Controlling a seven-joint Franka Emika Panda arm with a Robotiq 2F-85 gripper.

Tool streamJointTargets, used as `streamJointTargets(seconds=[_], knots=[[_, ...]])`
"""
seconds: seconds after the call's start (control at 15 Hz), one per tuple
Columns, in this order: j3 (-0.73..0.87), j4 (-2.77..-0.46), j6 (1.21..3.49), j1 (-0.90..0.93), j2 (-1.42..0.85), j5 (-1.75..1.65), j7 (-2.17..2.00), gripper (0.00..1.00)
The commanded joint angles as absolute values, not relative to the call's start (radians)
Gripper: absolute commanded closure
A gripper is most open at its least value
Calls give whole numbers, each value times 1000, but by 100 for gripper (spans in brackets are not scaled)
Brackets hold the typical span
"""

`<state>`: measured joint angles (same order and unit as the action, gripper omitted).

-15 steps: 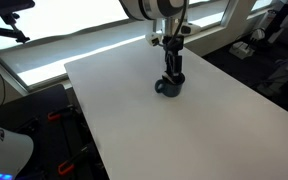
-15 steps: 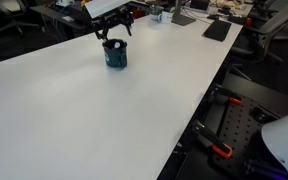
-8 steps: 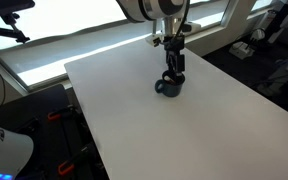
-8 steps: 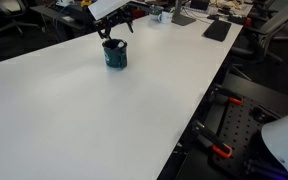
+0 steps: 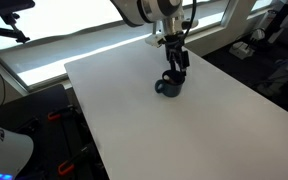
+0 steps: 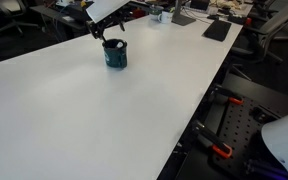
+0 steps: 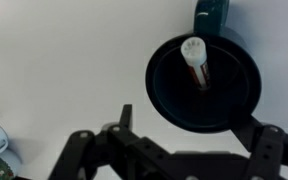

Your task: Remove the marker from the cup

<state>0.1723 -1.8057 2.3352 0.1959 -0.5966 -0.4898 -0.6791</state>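
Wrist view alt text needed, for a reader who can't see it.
Seen from above, a dark cup holds a marker, pale cap up, on a white table. The open hand shows at the bottom, one finger left of the cup, the other over its near rim.

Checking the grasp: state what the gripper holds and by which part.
Nothing is held. The gripper hangs open above the cup; the marker stands inside, untouched.
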Motion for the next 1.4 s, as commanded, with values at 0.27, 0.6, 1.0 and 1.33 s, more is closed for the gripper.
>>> streamJointTargets(seconds=[0.27,0.6,1.0,1.33], knots=[[128,-1872,2622,143,-589,-362,-535,0],[135,-1916,2594,160,-554,-227,-466,1],[132,-1954,2524,172,-502,-195,-469,0],[108,-1986,2505,140,-475,-135,-437,7]])
